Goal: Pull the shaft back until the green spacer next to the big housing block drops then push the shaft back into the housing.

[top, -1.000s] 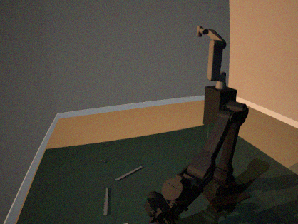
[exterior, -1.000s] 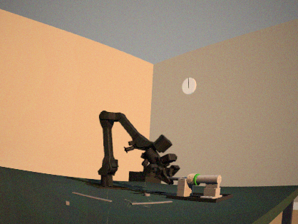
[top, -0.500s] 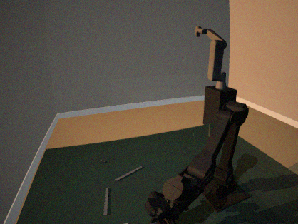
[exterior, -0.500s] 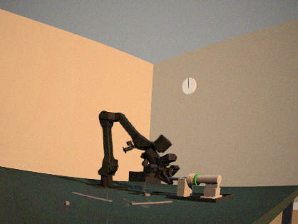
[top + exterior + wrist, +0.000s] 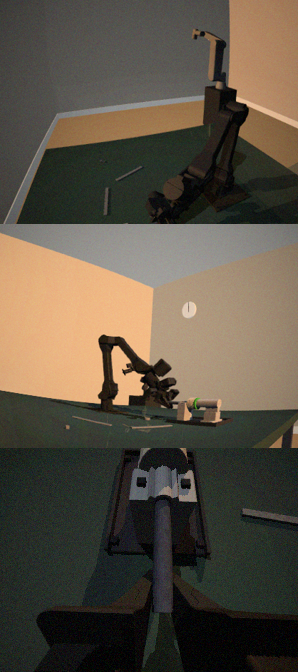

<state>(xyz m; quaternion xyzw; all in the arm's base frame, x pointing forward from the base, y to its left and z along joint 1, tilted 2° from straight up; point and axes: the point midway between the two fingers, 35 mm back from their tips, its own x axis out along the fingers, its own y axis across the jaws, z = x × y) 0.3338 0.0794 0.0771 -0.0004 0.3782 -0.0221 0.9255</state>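
Observation:
My gripper (image 5: 171, 404) (image 5: 159, 574) is shut on the grey shaft (image 5: 162, 543), near its free end. The shaft runs through the pale support block (image 5: 183, 411) (image 5: 137, 494) toward the housing. The green spacer (image 5: 196, 404) still hangs on the shaft line, upright, against the near end of the big pale housing (image 5: 210, 403). A pale round part (image 5: 190, 402) sits between it and the support block. How far the shaft reaches inside the housing is hidden. In the top view the fingers and the fixture are out of sight.
The fixture stands on a dark base tray (image 5: 224, 422) (image 5: 116, 513). Two thin strips (image 5: 129, 173) (image 5: 106, 201) lie on the green table, one also in the wrist view (image 5: 270, 517). A small cube (image 5: 67, 426) lies farther off. Another arm (image 5: 216, 60) stands on a dark box.

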